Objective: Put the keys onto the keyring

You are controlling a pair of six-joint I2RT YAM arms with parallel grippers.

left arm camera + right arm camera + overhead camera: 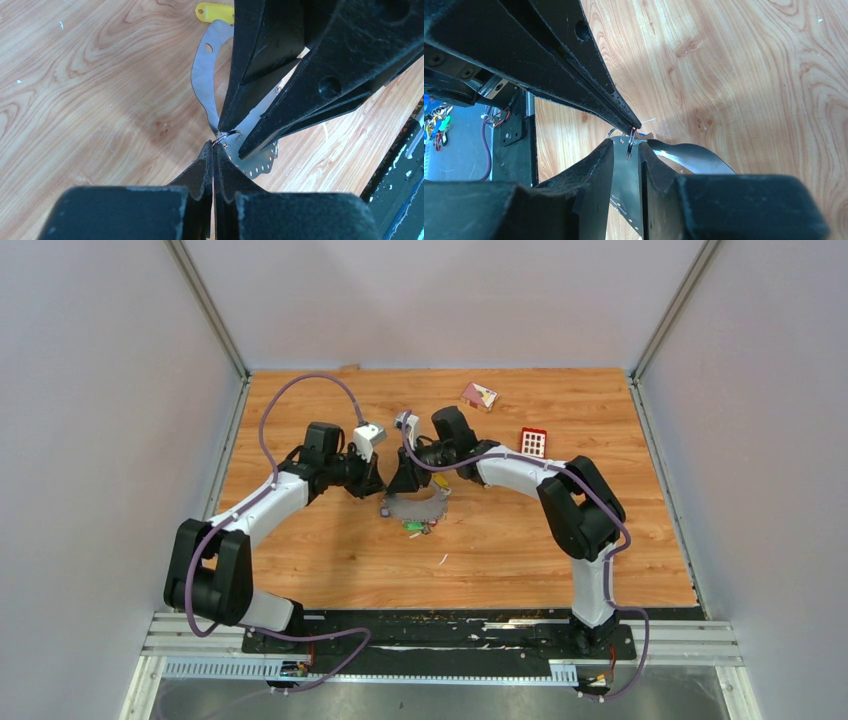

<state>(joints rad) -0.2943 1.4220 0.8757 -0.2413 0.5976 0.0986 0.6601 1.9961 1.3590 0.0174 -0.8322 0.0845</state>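
Left tool point(213, 146) pinches, seemingly, a wire ring point(231, 132); right tool point(626, 145) spread astride keyring point(202, 75); yellow tag point(211, 11) half hidden

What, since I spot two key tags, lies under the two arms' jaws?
A grey metal loop on the table, a yellow tag at one end, a thin wire ring at the jaw tips. The jaws cover the loop's middle; a second, green tag shows just below the loop.

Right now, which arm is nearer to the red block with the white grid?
Right. The right arm passes just beside the red block, on its near side. The left arm lies left of the keyring, well away from the block.
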